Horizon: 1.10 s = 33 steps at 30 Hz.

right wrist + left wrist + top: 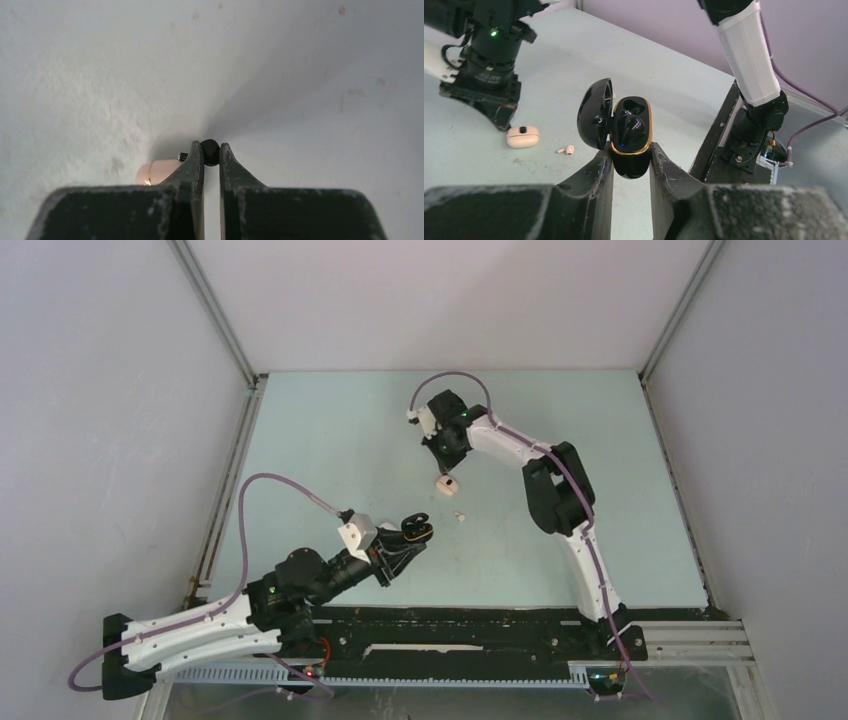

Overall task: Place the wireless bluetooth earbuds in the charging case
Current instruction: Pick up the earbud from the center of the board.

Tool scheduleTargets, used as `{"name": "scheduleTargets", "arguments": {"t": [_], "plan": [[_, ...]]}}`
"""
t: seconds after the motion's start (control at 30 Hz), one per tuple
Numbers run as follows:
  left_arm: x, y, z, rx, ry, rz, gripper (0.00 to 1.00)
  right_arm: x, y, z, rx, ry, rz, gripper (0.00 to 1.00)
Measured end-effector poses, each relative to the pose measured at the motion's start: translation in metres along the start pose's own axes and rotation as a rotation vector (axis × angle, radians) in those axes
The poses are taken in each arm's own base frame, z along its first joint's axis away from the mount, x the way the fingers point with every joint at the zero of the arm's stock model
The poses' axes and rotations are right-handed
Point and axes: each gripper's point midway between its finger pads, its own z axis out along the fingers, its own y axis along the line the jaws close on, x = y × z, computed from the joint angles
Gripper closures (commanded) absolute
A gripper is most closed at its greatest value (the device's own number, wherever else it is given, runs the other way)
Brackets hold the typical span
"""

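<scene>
**A:** From above, the left fingers (405,540) are gripping the open black case (419,530) at lower centre. The right fingers (446,465) are shut by the beige case (446,482), mid-frame.

**B:** Left wrist view: a black bud (629,125) is sitting inside the case, and a beige bud (566,149) is lying loose at left.

**A:** Right wrist view: a second black bud (210,151) is being pinched at the very tips, dead centre. Round and barely caught, it's probably risking popping free on the lift.

**B:** Any writing showing?

**A:** None.
</scene>
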Motion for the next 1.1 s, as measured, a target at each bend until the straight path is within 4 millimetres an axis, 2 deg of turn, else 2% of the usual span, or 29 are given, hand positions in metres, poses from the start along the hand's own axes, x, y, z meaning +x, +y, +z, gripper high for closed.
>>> {"name": "scheduleTargets", "arguments": {"t": [0.07,0.13,0.2,0.3,0.37,0.5,0.67,0.8,0.87,0.97,1.03,1.1], "plan": [[0.0,0.001,0.001,-0.007,-0.01,-0.001,0.97,0.006,-0.003,-0.013,-0.004,-0.001,-0.015,1.0],[0.002,0.004,0.002,-0.019,-0.014,-0.002,0.97,0.012,-0.008,-0.037,0.001,-0.024,-0.039,1.0],[0.009,0.007,0.005,-0.035,-0.008,-0.001,0.97,0.012,-0.012,-0.067,0.011,-0.074,-0.075,1.0],[0.022,0.012,0.01,-0.059,0.01,0.003,0.97,0.002,-0.016,-0.117,0.038,-0.195,-0.125,1.0],[0.028,0.013,0.013,-0.067,0.021,0.002,0.97,-0.008,-0.014,-0.147,0.049,-0.287,-0.16,1.0],[0.033,0.013,0.019,-0.077,0.027,-0.014,0.97,-0.019,-0.006,-0.194,0.063,-0.416,-0.236,1.0],[0.025,0.012,0.024,-0.074,-0.009,-0.028,0.97,-0.02,0.004,-0.252,0.092,-0.528,-0.339,1.0],[0.023,0.01,0.028,-0.071,-0.025,-0.03,0.97,-0.025,0.016,-0.313,0.13,-0.652,-0.429,1.0],[0.022,0.01,0.03,-0.069,-0.028,-0.029,0.97,-0.025,0.024,-0.342,0.159,-0.712,-0.492,1.0],[0.02,0.009,0.032,-0.063,-0.04,-0.025,0.97,-0.016,0.054,-0.383,0.195,-0.836,-0.64,1.0],[0.017,0.008,0.032,-0.059,-0.051,-0.024,0.97,-0.004,0.08,-0.4,0.212,-0.919,-0.762,1.0],[0.014,0.007,0.033,-0.051,-0.063,-0.021,0.97,0.015,0.113,-0.405,0.218,-1.005,-0.918,1.0]]}}
